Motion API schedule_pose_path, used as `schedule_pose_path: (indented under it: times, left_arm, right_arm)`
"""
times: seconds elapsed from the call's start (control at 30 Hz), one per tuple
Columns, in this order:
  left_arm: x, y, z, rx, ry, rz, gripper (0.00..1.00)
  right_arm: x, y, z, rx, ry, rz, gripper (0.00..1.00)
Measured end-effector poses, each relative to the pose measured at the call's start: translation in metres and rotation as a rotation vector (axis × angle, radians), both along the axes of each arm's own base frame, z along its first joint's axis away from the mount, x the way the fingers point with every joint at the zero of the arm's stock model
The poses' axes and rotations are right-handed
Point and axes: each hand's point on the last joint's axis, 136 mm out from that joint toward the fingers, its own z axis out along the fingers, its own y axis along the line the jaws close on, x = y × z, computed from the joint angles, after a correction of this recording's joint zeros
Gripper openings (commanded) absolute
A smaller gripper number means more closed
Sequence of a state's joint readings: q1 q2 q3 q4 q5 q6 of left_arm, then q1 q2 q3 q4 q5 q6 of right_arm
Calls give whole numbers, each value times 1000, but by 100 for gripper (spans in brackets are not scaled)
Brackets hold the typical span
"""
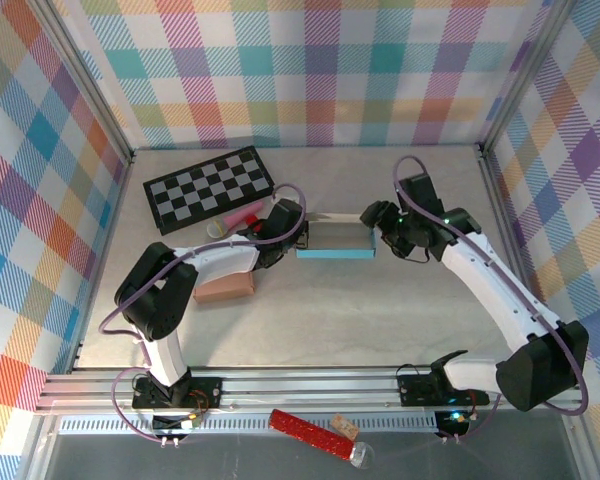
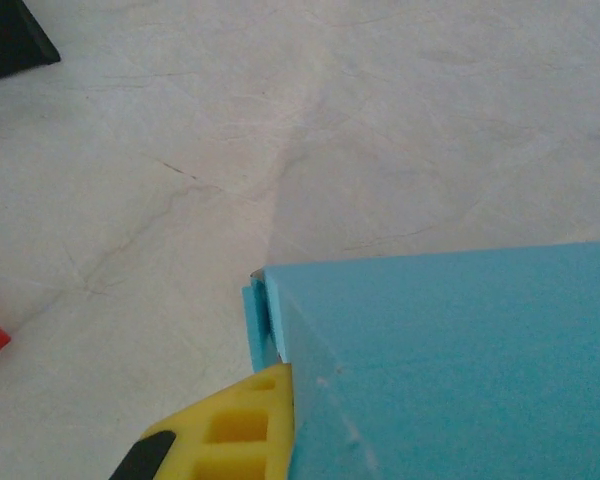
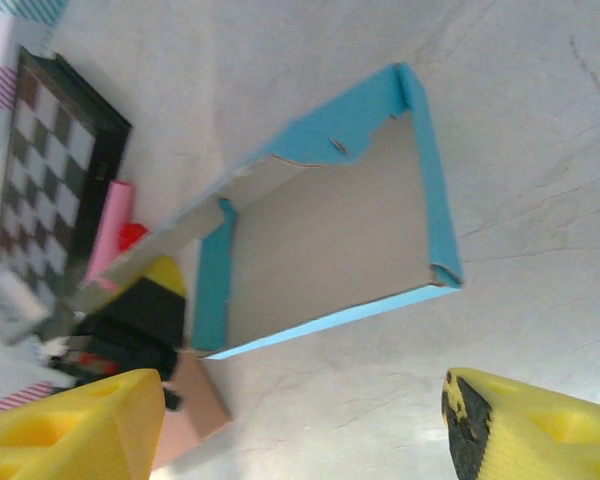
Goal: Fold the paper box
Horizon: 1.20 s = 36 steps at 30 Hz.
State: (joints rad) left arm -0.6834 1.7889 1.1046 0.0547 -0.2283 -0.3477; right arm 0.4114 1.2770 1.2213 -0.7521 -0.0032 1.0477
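The blue paper box point(image 1: 336, 240) lies at the middle of the table, its brown inside point(image 3: 330, 240) facing up and its lid point(image 3: 150, 250) standing open along the far side. My left gripper point(image 1: 292, 234) is at the box's left end. One yellow finger point(image 2: 235, 430) presses against the blue wall point(image 2: 460, 360), which hides the other finger; the jaws are shut on that wall. My right gripper point(image 1: 376, 222) hovers at the box's right end. Its two yellow fingers point(image 3: 70, 425) stand wide apart and open, with bare table between them and the box a little beyond the tips.
A black and white chessboard point(image 1: 210, 188) lies at the back left, with a pink tube point(image 1: 242, 213) and a small white object point(image 1: 217, 230) beside it. A brown block point(image 1: 225, 287) sits near the left arm. A red bar point(image 1: 305, 432) lies on the front rail.
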Motion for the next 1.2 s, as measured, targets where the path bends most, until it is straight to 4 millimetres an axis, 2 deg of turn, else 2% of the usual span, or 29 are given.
schedule_pose_path:
  times: [0.1,0.17,0.23,0.37,0.47,0.73,0.87,1.1,1.13,1.2]
  left_arm:
    - [-1,1,1,16,-10,13,0]
    - [-2,1,2,27,-18,19,0]
    - [-5,-1,2,43,-27,25,0]
    - [-13,-6,2,81,-44,32,0]
    - [-18,-11,3,96,-60,35,0]
    - [-20,-8,1,100,-67,65,0]
    - [-20,-8,1,98,-68,70,0]
    - [-21,-8,0,94,-69,75,0]
    - [-21,-8,0,94,-69,75,1]
    - [-21,-8,0,92,-69,75,15]
  right_arm:
    - [9,7,15,90,31,-71,67]
    - [16,13,17,156,71,-125,65]
    - [21,21,10,220,133,-182,63]
    - [26,35,-18,302,292,-292,59]
    - [29,43,-32,339,347,-348,56]
    - [44,50,-45,397,355,-406,43]
    - [47,52,-58,387,375,-414,38]
    - [48,53,-62,395,372,-406,20]
    - [48,54,-62,395,369,-404,18]
    - [49,54,-64,398,366,-403,14]
